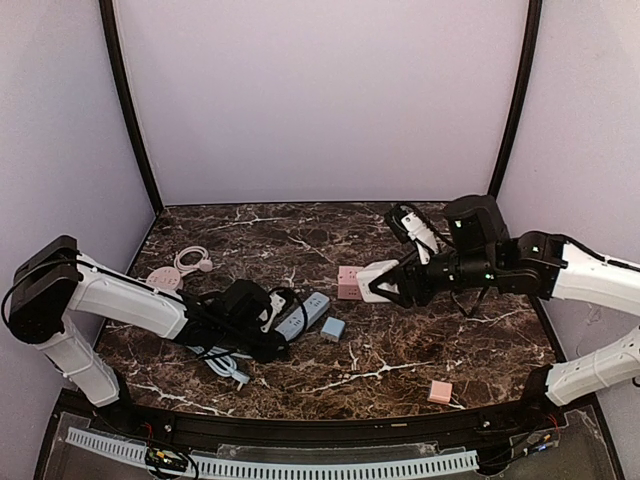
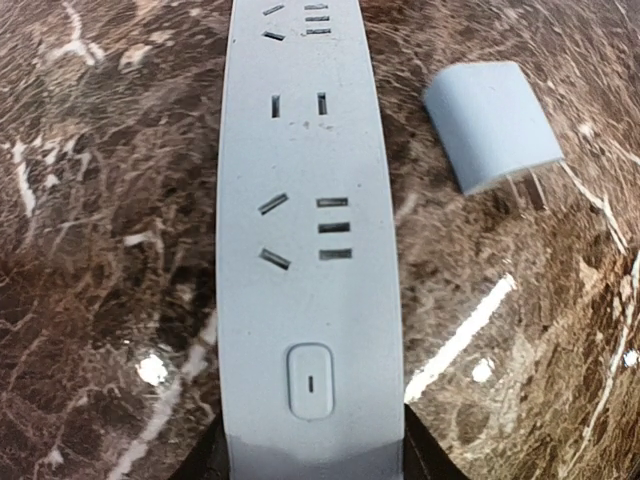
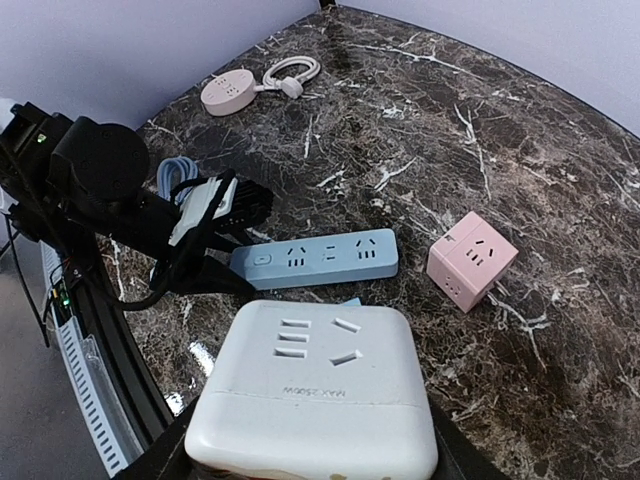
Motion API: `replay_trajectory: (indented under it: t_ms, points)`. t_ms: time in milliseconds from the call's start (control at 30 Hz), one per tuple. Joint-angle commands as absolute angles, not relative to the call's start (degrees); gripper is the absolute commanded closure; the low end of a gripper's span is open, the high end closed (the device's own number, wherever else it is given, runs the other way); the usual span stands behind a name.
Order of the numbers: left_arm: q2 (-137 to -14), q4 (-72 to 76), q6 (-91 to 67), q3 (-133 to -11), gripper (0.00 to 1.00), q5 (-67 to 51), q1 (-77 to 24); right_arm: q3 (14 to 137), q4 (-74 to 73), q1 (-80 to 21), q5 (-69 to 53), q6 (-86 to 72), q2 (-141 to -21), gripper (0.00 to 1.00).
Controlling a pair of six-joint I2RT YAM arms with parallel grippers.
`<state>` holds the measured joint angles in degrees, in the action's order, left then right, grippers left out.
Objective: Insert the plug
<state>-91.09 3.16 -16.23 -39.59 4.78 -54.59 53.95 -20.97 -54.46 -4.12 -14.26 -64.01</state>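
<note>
1. My left gripper (image 2: 314, 458) is closed on the strip (image 2: 310, 250); 1 dark finger (image 2: 418, 458) shows at each side of its switch end, pressed against it.
2. The strip lies flat on the table (image 1: 400, 360) with its sockets up; it runs straight away from my left fingers, switch nearest them.
3. The plug (image 2: 490, 120), light blue, lies on the table just beside the strip's far half, on the right in my left wrist view and not touching it; its prongs show at its near edge; neither of my grippers touches it.
4. My right gripper (image 3: 312, 432) holds the white cube (image 3: 315, 385) between its 2 fingers, socket face up.
5. The pink cube (image 3: 472, 260) sits on the table just beyond the white cube; in the top view the 2 look almost touching.
6. Further out, a round socket (image 1: 165, 277) with a looped cord (image 1: 192, 262) lies at the far left; a blue cable (image 1: 232, 370) lies under my left arm; a small pink block (image 1: 440, 391) sits near the front edge on the right.
</note>
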Motion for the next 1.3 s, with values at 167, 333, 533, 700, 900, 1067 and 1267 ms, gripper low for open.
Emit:
replay_trajectory:
  t_ms: [167,333,533,700,900,1067,1267]
  points:
    - [-91.77,3.86,-15.19,-42.04,0.72,2.3,-59.25,66.15,-33.81,-55.11,-4.4,-15.22,-74.26,1.0]
    - [-93.28,3.8,-14.99,-43.24,0.71,3.3,-60.89,68.82,-37.29,-55.52,-3.68,-15.03,-78.08,1.0]
    - [-95.47,4.13,-13.4,-45.38,0.71,3.63,-64.11,71.63,-42.63,-55.85,-1.41,-16.18,-80.63,1.0]
    - [-98.49,4.48,-12.06,-48.72,0.71,3.31,-66.61,72.28,-47.86,-55.82,3.56,-17.98,-81.06,1.0]
    - [-101.35,4.69,-8.93,-51.78,0.73,1.72,-69.17,69.67,-50.56,-55.88,7.27,-20.86,-77.5,1.0]
    - [-103.31,4.28,-5.36,-53.79,0.73,0.86,-70.42,68.79,-53.6,-55.9,7.76,-22.33,-75.72,1.0]
    - [-103.7,1.48,-3.64,-54.41,0.72,6.17,-70.26,69.05,-54.35,-55.9,4.97,-23.52,-76.29,1.0]
